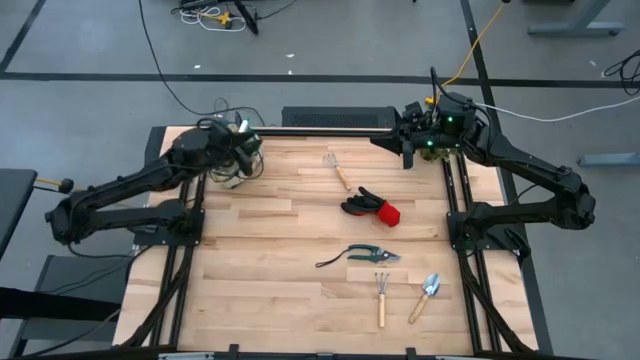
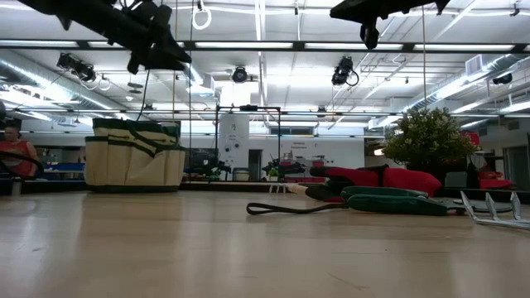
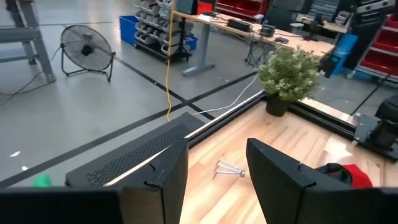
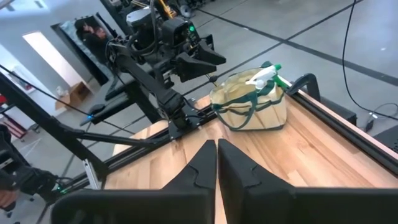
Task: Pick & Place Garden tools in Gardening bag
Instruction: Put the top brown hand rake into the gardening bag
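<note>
From above, the left tool [image 1: 243, 150] hangs over the counter's [image 1: 260, 270] far left corner above the gardening bag [image 1: 228, 172], the right tool [image 1: 407, 150] sits at the far right corner, and the rake [image 1: 338, 170], gloves [image 1: 370, 207], pruning shears [image 1: 368, 255], fork [image 1: 380, 297] and trowel [image 1: 425, 296] lie spread across the counter. At counter level the bag stands upright far left, the shears and gloves lying to its right. The left wrist shows its fingers [image 3: 165, 177] spread and empty; the right wrist shows its fingers [image 4: 199, 177] pressed together, the green spray bottle [image 4: 264, 76] poking from the bag.
</note>
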Controlling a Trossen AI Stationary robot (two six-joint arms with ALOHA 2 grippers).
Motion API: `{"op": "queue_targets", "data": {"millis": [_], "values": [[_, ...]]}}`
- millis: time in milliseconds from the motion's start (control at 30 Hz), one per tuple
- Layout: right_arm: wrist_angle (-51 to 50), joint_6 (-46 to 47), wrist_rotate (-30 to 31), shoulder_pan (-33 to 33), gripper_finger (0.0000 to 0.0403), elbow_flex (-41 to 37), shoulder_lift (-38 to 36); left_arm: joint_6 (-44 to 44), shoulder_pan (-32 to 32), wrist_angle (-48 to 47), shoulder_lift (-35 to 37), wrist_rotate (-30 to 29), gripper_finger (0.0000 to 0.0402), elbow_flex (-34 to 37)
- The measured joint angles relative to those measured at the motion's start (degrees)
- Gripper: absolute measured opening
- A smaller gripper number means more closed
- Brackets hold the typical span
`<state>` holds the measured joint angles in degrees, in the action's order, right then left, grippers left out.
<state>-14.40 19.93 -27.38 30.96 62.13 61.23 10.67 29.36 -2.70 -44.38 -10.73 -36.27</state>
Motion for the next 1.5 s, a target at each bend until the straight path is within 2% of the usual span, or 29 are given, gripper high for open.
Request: {"op": "queue_targets", "data": {"millis": [500, 967, 1100, 1333, 1500], "values": [[0.01, -1.5, 0.01, 0.0, 0.006, 0.0, 0.0, -5.72, -3.94, -0.08, -11.45, 1.0, 0.0172, -8.81], [-0.41, -1.9, 2.32, 0.0, 0.0074, 0.0, 0.0, -7.35, -4.23, 0.01, -15.38, 2.28, 0.0172, -12.48], [-1.23, -1.35, 4.61, 0.0, 0.0106, 0.0, 0.0, -7.38, -4.22, -0.1, -15.38, 1.87, 0.0172, -12.48], [-0.93, -0.48, 7.52, -0.34, 0.0195, 0.0, 1.54, -7.47, -4.19, -0.11, -15.38, 1.8, 0.0172, -12.48], [-0.76, 2.1, 8.79, -0.44, 0.0233, 0.0, 3.66, -7.45, -4.19, -0.09, -15.38, 1.8, 0.0172, -12.48]]}}
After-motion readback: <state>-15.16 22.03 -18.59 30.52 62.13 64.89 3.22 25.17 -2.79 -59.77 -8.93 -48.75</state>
